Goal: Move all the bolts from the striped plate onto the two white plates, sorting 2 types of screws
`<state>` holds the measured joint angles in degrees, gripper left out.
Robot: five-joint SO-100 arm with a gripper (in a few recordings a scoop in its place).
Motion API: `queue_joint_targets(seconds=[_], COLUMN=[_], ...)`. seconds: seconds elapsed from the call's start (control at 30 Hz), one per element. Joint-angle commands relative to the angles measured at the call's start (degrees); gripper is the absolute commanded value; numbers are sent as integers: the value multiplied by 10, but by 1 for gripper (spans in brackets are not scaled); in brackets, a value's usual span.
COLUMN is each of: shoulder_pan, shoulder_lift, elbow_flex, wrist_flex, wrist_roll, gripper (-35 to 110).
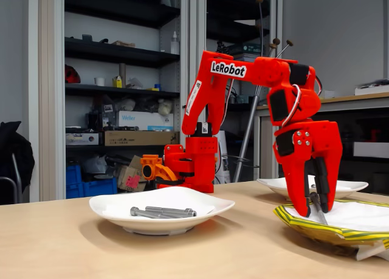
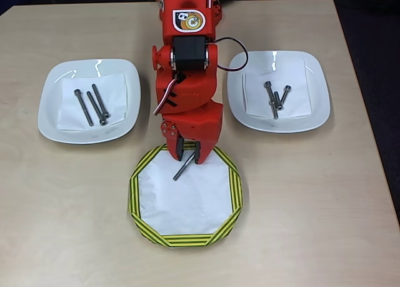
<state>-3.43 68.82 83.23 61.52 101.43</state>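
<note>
Reaching down into the striped plate at the right of the fixed view, the red gripper has its fingers on either side of a grey bolt, whose shaft slants down to the plate's white inside. The jaws stand only slightly apart, close about the bolt's upper end; whether they already pinch it I cannot tell from here. Near left, a white plate holds long bolts lying flat side by side. A second white plate shows just behind the gripper, further back.

In the overhead view the gripper sits over the far rim of the striped plate, and the one bolt there lies slanted, its upper end between the fingertips. The left plate carries three long bolts on a paper sheet; the right plate carries shorter bolts, clustered and touching.

The step in hand looks like the pick of the last bolt left on the striped plate. Next it calls for a firm closing, a clean lift clear of the rim, then a carry to whichever white plate matches its length; it appears closer to the longer kind, though that is uncertain.
</note>
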Motion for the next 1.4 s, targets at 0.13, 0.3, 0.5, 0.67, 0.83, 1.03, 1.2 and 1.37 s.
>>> queue_joint_targets(seconds=[0.13, 0.3, 0.5, 0.67, 0.83, 1.03, 1.2, 1.37], shoulder_pan=[1, 17, 58, 121, 210, 309, 352, 367], shoulder_lift=[24, 24, 46, 86, 138, 199, 214, 204], elbow_flex=[-3, -47, -100, -114, -104, -48, 17, 47], wrist_flex=[18, 70, 151, 218, 262, 274, 230, 199], wrist_roll=[-13, -91, -207, -323, -449, -534, -556, -545], gripper=[0, 0, 0, 0, 0, 0, 0, 0])
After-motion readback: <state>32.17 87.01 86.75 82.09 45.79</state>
